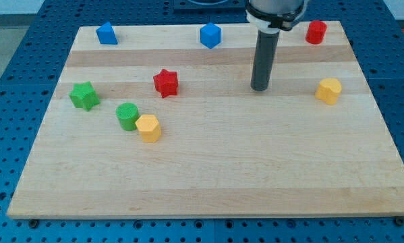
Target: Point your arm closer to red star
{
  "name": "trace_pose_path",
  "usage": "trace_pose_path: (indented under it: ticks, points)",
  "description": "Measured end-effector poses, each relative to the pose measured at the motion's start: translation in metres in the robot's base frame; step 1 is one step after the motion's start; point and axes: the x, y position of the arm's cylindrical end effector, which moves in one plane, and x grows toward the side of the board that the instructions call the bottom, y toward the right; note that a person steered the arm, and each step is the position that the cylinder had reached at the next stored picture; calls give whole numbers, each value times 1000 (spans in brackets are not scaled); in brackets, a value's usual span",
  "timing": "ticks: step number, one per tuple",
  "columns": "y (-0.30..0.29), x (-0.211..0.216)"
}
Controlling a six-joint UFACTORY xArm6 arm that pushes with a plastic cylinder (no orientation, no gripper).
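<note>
Your tip, a bare rod with no end effector to open or close, sat well right of the red star at the table's upper-middle; approach pending, slide left next.

Pale wooden board, smooth, matt, with visible grain. Matt plastic-looking blocks, e.g. red star. Dark, slightly glossy rod. Blue perforated table.
</note>
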Motion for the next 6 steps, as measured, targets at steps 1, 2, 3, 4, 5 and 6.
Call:
trace_pose_path:
  ticks: [1, 2, 3, 4, 5, 6]
  points:
    - [-11, 0]
    - [-21, 0]
    - [-30, 0]
    - [-41, 0]
    - [-56, 0]
    - [-70, 0]
